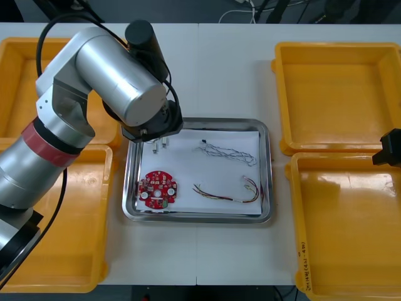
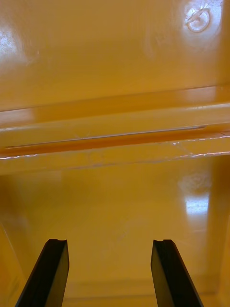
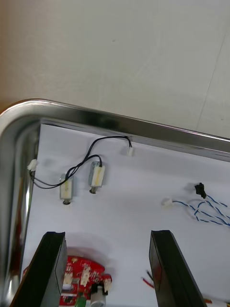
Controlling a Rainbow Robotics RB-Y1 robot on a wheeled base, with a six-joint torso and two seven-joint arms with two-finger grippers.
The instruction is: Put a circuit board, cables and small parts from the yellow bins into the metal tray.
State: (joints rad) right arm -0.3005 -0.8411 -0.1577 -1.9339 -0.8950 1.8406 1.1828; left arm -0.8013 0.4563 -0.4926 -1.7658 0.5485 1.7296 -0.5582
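At the centre of the frame in the front view, the metal tray [image 1: 198, 219] rests on the light surface [image 1: 232, 75] between the yellow bins. Its inside is white.

Tray contents:
- Circuit board [image 1: 157, 189]: round and red, flat in the lower left part of the tray.
- Small metal parts [image 1: 160, 145]: two pieces side by side in the upper left corner, close together but apart. A thin black cable [image 3: 81, 165] loops between them and ends in white connectors near the tray rim.
- Blue and white cable [image 1: 225, 152]: twisted, stretched across the upper right part of the tray, well apart from the small metal parts.
- Red and yellow cable [image 1: 229, 193]: curved along the lower right part, to the right of the circuit board.

Left arm [image 1: 106, 75]: it reaches in from the left edge of the frame, and its wrist covers the upper left corner of the tray. The left jaws are open. In the left wrist view they stand apart above the white inside, with the small metal parts ahead of them and the circuit board at the base of one jaw.

Right jaws: they are at the right edge of the frame, at the seam between the upper right bin [image 1: 338, 94] and the lower right bin [image 1: 344, 232]. They are open and hold nothing. The right wrist view shows them spread over orange bin floor, with the adjoining bin rims ahead.

Two more bins occupy the left side, one at the upper left [image 1: 19, 88] and one at the lower left [image 1: 69, 251].
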